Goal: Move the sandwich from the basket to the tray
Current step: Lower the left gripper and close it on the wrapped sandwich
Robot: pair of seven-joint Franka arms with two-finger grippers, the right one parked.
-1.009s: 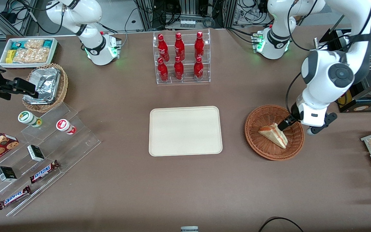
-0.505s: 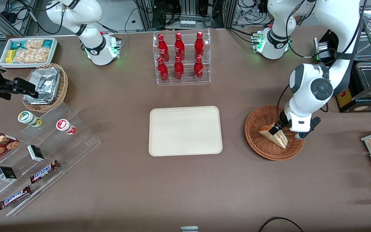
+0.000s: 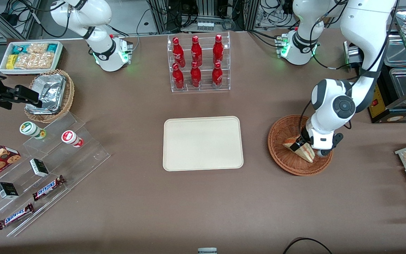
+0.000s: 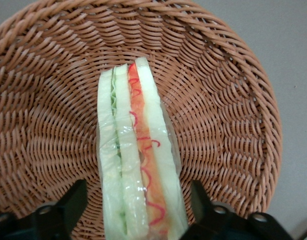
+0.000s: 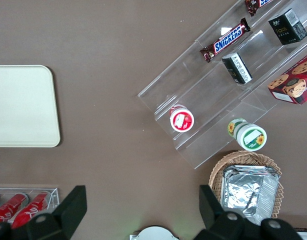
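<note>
Sandwich first: it stands on edge in the basket, wrapped in clear film, with its layers facing up at the wrist camera. From the front, the wedge sits a little past the bowl's centre toward five o'clock, and the basket lies at about three o'clock from the tray, apart from it on the bench.

The hand is low inside the basket, and its fingers stand spread, one on each side of the wedge, with bread between them and a small gap showing at each face. So the hand is open and grips nothing yet; the step in hand looks like the grasp itself.

To do it well, I would keep the fingers square to the two flat bread faces and let them close gently; soft bread under slippery film will likely squash or slide if squeezed hard. A grip near the thick end probably holds better than one near the thin tip. The tips should stay just clear of the wicker weave. After closing, lift straight up above the rim before any sideways travel toward nine o'clock, where the tray waits.
</note>
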